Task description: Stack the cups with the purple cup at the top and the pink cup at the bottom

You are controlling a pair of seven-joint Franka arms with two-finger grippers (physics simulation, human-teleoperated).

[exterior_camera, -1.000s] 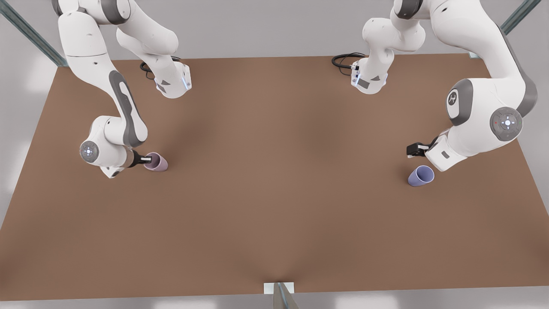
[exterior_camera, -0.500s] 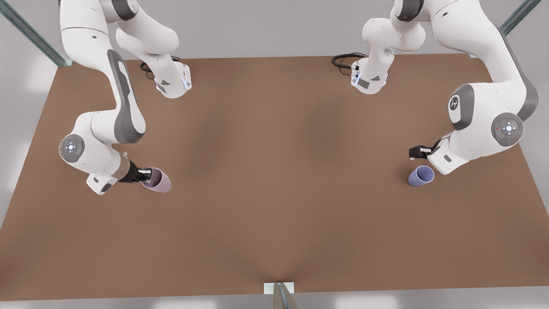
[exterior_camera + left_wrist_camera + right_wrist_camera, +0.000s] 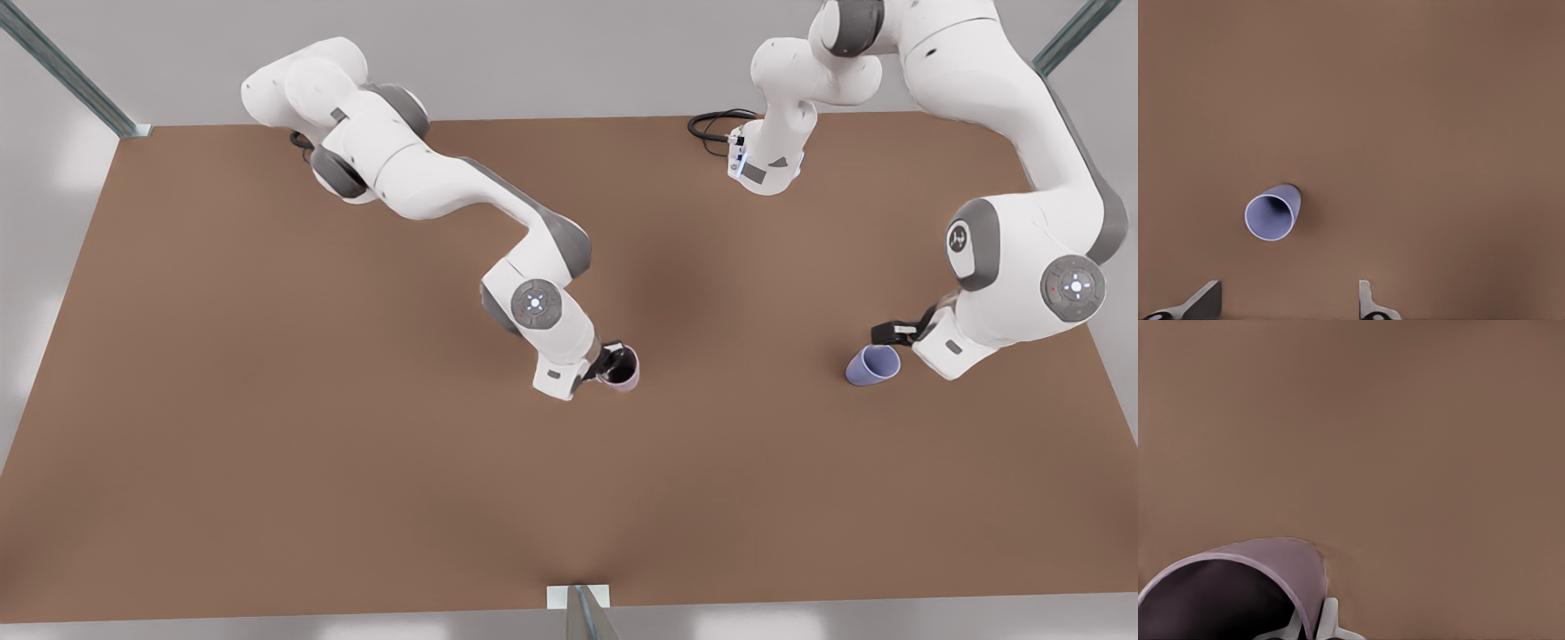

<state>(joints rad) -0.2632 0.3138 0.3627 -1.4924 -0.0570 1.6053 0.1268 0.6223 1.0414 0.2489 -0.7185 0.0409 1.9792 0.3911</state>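
Right gripper (image 3: 613, 360) near the tabletop's (image 3: 356, 462) middle in the front view, jaws closed on the rim wall of the pink cup (image 3: 621, 369), one finger inside the cup, one outside. In the right wrist view, pink cup (image 3: 1245, 587) seen from above its mouth, dark inside, a pale fingertip (image 3: 1328, 620) pressed against the outer wall. Cannot tell whether the cup's base touches the tabletop or sits just above it.

Left gripper (image 3: 893, 332) at the front view's right, just beside the purple cup (image 3: 872, 364), on the far side of its rim, not touching. Jaws spread wide and holding nothing: two fingertips well apart in the left wrist view (image 3: 1288, 300), bare tabletop (image 3: 1418, 133) between them. Purple cup (image 3: 1273, 212) upright on the tabletop, mouth up, standing clear of both fingertips.

Cups well apart, pink one toward the middle, purple one toward the front view's right. Black cable loop (image 3: 716, 124) at the far edge beside an arm base.
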